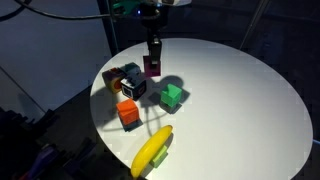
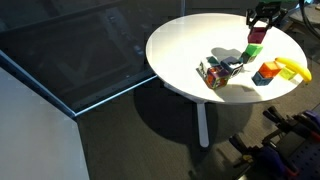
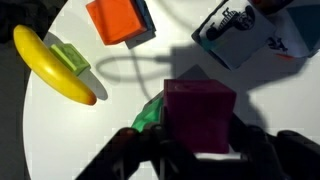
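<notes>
Pinching a magenta cube [image 3: 200,108], the shadowed pincer [image 3: 202,140]; green block [image 3: 148,117] seemingly half hidden beneath it.

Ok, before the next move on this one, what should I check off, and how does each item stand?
1. Grip: the magenta block sits between the fingers of the hand. Ok.
2. Clearance: the block appears lifted off the table in both exterior views. Ok.
3. Alignment with the green block below, which is only partly visible. Cannot tell.
4. The orange block and the banana lie apart from the hand. Ok.
5. The printed box is not touching the hand. Ok.
</notes>
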Controlling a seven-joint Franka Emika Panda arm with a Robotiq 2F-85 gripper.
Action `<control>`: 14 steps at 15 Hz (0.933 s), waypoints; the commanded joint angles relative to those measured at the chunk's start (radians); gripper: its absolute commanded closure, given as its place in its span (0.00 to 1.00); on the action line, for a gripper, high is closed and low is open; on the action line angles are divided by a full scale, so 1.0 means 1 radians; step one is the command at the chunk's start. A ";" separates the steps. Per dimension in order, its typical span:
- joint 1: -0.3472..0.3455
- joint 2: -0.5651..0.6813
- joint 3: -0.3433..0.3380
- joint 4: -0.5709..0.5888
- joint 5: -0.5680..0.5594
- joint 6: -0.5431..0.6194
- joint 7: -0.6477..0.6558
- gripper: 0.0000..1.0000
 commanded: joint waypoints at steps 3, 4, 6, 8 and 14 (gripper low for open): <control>-0.017 0.055 -0.021 0.070 0.044 -0.025 0.099 0.71; -0.019 0.065 -0.026 0.078 0.047 -0.023 0.113 0.71; -0.027 0.084 -0.029 0.095 0.054 -0.027 0.126 0.71; -0.034 0.100 -0.034 0.110 0.056 -0.028 0.134 0.71; -0.052 0.134 -0.044 0.149 0.050 -0.023 0.145 0.71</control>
